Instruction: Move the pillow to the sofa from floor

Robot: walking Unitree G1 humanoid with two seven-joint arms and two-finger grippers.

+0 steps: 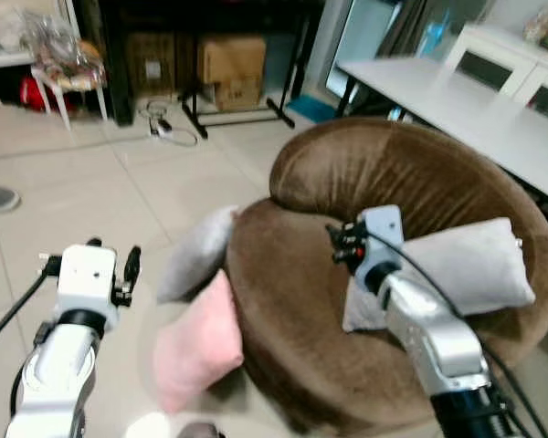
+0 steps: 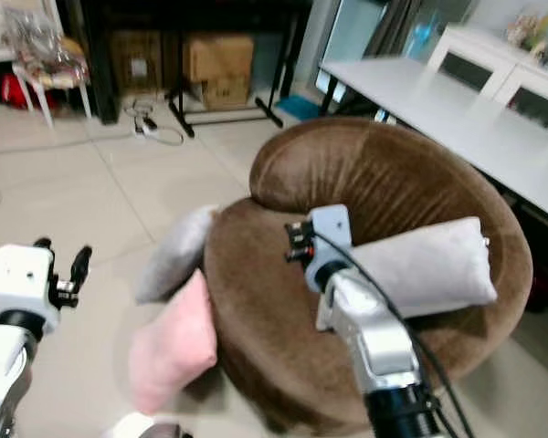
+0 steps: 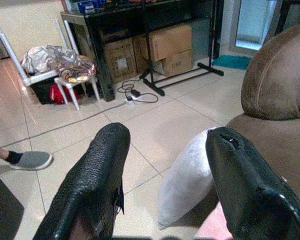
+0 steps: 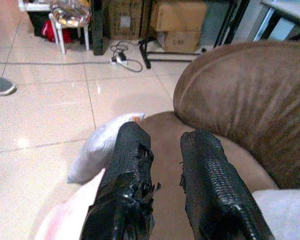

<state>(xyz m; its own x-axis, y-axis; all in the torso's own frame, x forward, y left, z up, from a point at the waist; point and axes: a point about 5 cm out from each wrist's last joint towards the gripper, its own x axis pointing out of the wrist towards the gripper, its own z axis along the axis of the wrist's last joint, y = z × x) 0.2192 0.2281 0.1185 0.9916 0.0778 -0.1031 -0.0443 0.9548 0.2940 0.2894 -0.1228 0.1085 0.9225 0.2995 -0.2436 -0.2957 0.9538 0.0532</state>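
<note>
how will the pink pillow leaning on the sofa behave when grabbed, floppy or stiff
Probably soft and floppy: the pink pillow sags against the brown sofa, so it would likely droop around a pinch. It looks plump and light. Its fabric seems matte, so it is unlikely to slip.

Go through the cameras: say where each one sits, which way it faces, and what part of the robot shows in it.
Left and right eye views: on the head, looking forward and down at the brown sofa; both silver arms show.
Left wrist view: along the open left gripper toward the grey pillow on the floor.
Right wrist view: along the right gripper, over the sofa seat.
Shared: all views show that floor pillow; the eye views also show a grey pillow on the seat and a pink pillow.
</note>
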